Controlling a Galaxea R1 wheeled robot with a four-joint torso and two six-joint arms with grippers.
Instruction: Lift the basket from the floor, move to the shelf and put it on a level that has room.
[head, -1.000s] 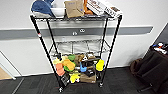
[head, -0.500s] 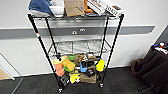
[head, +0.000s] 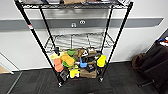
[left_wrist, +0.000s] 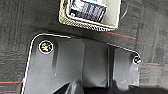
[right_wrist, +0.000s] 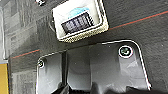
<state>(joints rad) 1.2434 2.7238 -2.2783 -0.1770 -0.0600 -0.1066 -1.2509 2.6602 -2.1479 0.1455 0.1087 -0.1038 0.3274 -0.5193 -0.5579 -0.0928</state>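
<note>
The shelf (head: 34, 35), a tall black wire rack on small wheels, stands against the white wall straight ahead in the head view. Its middle level (head: 77, 41) is a bare silvery wire grid. The tier below it holds yellow, orange and green clutter (head: 72, 62). The basket (left_wrist: 86, 23), beige wicker with a white lining, rests on the dark grey carpet floor (left_wrist: 17, 22) in the left wrist view, with a dark striped packet (left_wrist: 87, 10) inside. In the right wrist view the same basket (right_wrist: 86, 33) lies on the floor (right_wrist: 140, 12) just beyond my dark base.
A grey band (head: 130, 23) runs along the wall behind the rack. Dark furniture (head: 156, 62) and a brown bag (head: 137, 61) stand at the right. The top tier (head: 75, 5) carries several things. Open carpet (head: 125, 80) lies before the rack.
The whole head picture has shifted and the rack shows larger and higher, so the camera has moved. The rack's contents are unchanged.
</note>
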